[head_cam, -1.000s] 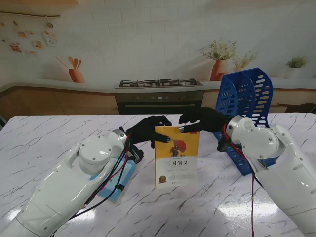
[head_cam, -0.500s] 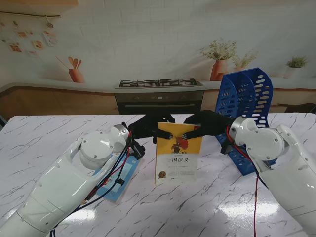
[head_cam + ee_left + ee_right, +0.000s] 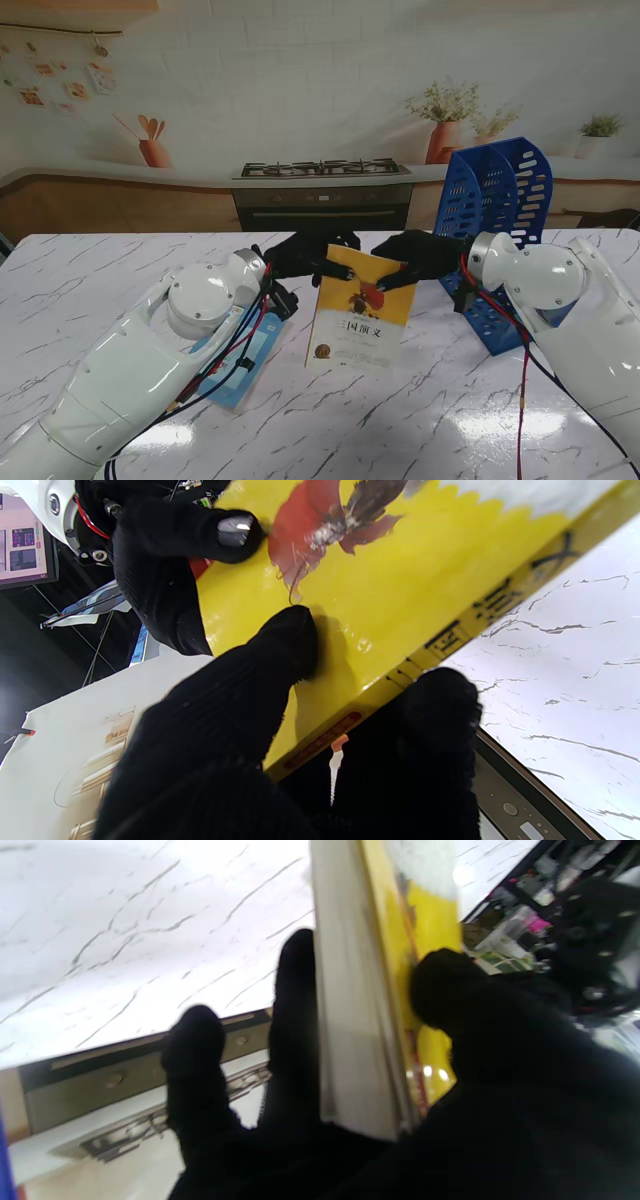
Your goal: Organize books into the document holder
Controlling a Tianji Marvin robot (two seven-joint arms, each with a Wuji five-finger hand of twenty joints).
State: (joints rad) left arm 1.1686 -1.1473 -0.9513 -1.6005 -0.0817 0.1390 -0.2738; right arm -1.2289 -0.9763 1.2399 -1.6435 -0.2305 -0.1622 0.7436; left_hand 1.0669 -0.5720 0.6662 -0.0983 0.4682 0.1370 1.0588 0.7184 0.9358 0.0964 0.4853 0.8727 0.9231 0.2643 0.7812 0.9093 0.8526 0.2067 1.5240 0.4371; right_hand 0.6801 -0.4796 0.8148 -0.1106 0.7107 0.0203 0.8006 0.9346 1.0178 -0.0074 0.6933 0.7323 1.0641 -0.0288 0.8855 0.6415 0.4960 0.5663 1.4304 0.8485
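A stove and potted plants sit behind the marble table.

- Book stands tilted at the table's middle, its top leaning right
- Left hand at the book's upper left corner, right hand at its upper right, both touching it
- Holder stands right of the book, behind the right arm, partly hidden by it
- Second book lies flat on the table left of the standing one, mostly under the left arm
- Stove sits beyond the table's far edge, behind the hands
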